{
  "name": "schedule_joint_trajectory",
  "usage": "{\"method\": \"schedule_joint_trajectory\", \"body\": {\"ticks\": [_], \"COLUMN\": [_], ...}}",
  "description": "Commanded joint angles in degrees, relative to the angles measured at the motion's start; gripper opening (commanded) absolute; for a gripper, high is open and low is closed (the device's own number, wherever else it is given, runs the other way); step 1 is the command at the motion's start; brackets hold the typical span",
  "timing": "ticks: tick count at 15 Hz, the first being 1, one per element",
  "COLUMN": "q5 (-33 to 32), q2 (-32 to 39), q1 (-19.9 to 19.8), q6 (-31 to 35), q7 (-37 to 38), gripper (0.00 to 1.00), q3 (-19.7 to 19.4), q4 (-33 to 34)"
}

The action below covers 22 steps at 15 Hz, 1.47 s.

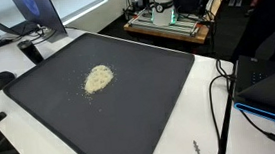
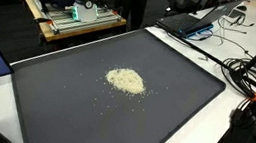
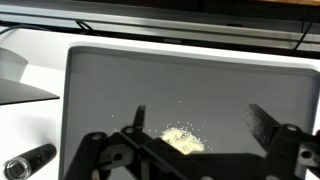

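Observation:
A small heap of pale yellow grains [image 1: 99, 78] lies near the middle of a large dark grey mat [image 1: 150, 106]; the heap [image 2: 126, 80] and mat [image 2: 63, 103] show in both exterior views. In the wrist view my gripper [image 3: 200, 125] hangs well above the mat [image 3: 110, 90], open, its two fingertips wide apart with nothing between them. The grain heap [image 3: 182, 138] lies below, between the fingers and partly hidden by the gripper body. Only the arm's base appears in both exterior views.
A monitor base and a black mouse [image 1: 1, 80] sit beside the mat. A wooden board with equipment [image 2: 70, 15] stands behind it. Cables [image 2: 252, 84] and a laptop [image 2: 190, 25] lie along one side. A metal cylinder [image 3: 28, 162] rests on the white table.

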Motion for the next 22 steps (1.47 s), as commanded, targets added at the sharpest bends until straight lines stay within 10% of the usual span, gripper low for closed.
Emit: {"method": "schedule_joint_trajectory", "body": {"ticks": [1, 15, 22], "q5": [-0.01, -0.08, -1.48], "q2": [0.05, 1.94, 7.73], "q1": [0.15, 2.49, 5.38], "q6": [-0.13, 1.14, 14.49], "q7": [0.02, 0.71, 9.59], "gripper": [1.0, 1.0, 1.0], "q3": [-0.12, 2.61, 7.64], "q4": [0.14, -0.34, -4.16]}}
